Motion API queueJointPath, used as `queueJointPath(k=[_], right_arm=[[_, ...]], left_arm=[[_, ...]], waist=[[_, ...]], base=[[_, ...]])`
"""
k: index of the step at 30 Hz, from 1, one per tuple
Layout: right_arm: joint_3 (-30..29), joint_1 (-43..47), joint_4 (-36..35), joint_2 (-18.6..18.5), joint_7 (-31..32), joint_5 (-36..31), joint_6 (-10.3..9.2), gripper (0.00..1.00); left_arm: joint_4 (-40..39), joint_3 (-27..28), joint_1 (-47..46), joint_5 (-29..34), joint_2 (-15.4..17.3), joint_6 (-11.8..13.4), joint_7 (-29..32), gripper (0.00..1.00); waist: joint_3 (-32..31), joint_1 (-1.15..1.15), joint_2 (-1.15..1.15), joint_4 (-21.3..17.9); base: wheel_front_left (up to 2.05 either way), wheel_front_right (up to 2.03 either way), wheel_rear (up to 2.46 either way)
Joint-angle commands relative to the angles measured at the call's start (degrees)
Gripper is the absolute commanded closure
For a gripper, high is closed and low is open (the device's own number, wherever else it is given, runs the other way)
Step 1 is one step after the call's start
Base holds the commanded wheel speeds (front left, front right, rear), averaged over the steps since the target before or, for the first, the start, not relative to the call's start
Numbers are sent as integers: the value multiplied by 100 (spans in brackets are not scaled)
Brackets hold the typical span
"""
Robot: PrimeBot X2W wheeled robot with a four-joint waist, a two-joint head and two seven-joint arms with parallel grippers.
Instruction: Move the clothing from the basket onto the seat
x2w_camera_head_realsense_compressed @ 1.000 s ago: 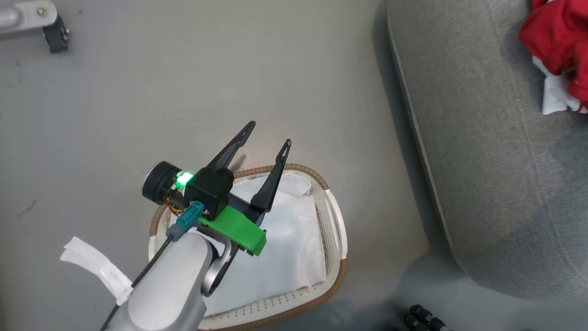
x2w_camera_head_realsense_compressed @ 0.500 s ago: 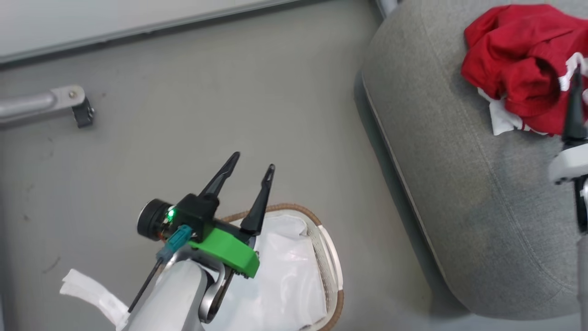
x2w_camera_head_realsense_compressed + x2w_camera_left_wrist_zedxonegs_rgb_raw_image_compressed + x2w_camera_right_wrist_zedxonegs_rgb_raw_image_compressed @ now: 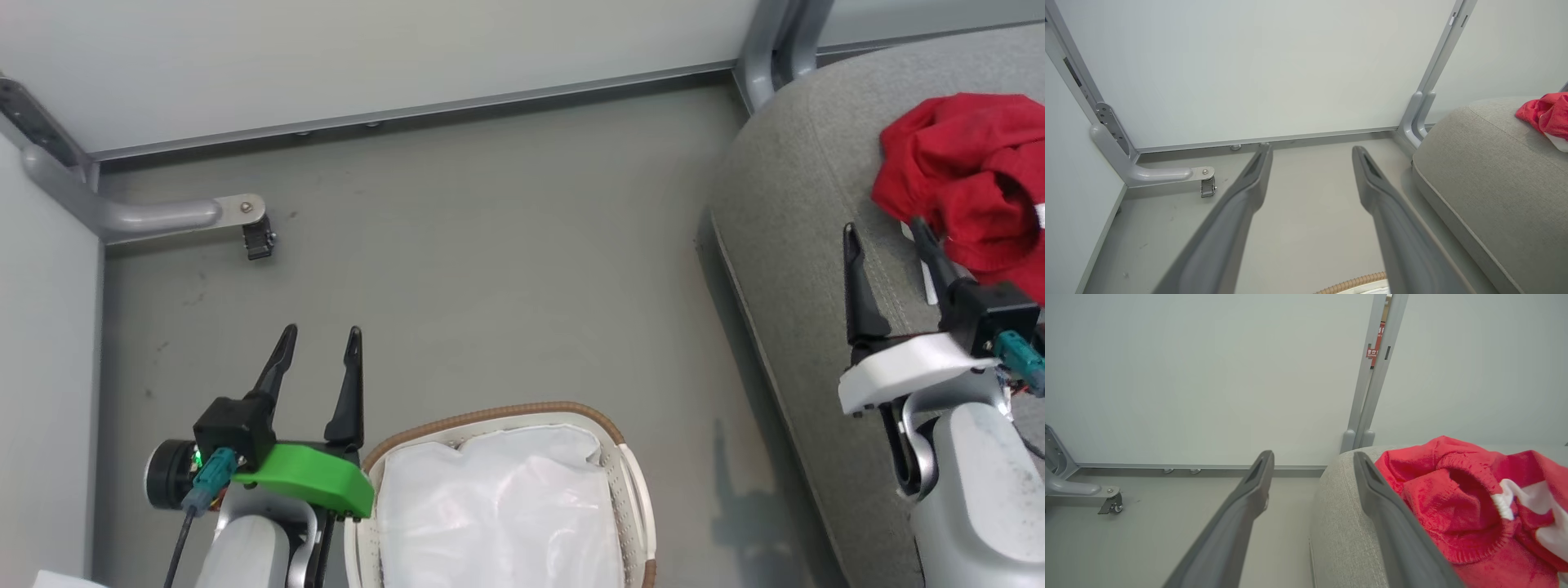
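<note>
The red clothing [image 3: 971, 180] lies on the grey seat [image 3: 800, 245], at 2 o'clock from the white basket [image 3: 490, 411]. The left pincer [image 3: 321, 331] and the right pincer [image 3: 883, 227] are both wide open and empty.

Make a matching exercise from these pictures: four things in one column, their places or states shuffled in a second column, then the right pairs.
Column one
1. clothing
2. basket
3. left gripper
4. right gripper

Column two
A. open, over the floor beside the basket
B. lying crumpled on the seat
C. standing on the floor, white liner inside
D. open, over the seat

Pairs: 1-B, 2-C, 3-A, 4-D
</note>
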Motion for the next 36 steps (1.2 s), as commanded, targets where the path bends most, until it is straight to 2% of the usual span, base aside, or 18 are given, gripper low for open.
queueJointPath(k=[1, 7, 16, 29, 30, 33, 36], right_arm=[[15, 179, 34, 44, -27, 48, -8, 0], [137, 576, 136, 224, -28, 32, -8, 0], [278, 1046, 277, 308, -28, 58, -8, 0], [440, 1456, 285, 321, -28, 379, -8, 0], [440, 1390, 294, 341, 0, 367, 0, 100], [434, 1421, 436, 383, 18, 384, 0, 100], [369, 1383, 472, 388, 135, 661, 0, 100]], left_arm=[[21, 143, 173, 93, -28, -1, 0, 0], [123, 682, 478, 254, -126, 30, 0, 0], [111, 1056, 902, 283, -165, -8, 0, 0], [7, 960, 1277, -113, -165, -17, 0, 0], [13, 954, 1211, -102, -170, 0, 0, 100], [156, 951, 1223, -114, -189, 1, 6, 100], [156, 977, 1196, -387, -191, 1, 83, 100]], waist=[[-261, 0, 0, 322], [-399, 0, 0, 559], [-657, 0, 0, 710], [-977, 0, 0, 794], [-967, 0, 0, 784], [-973, 0, 0, 786], [-978, 0, 0, 786]], base=[[0, 0, 0], [0, 0, 0], [0, 0, 0], [0, 0, 0], [0, 0, 0], [0, 0, 0], [0, 0, 0]])
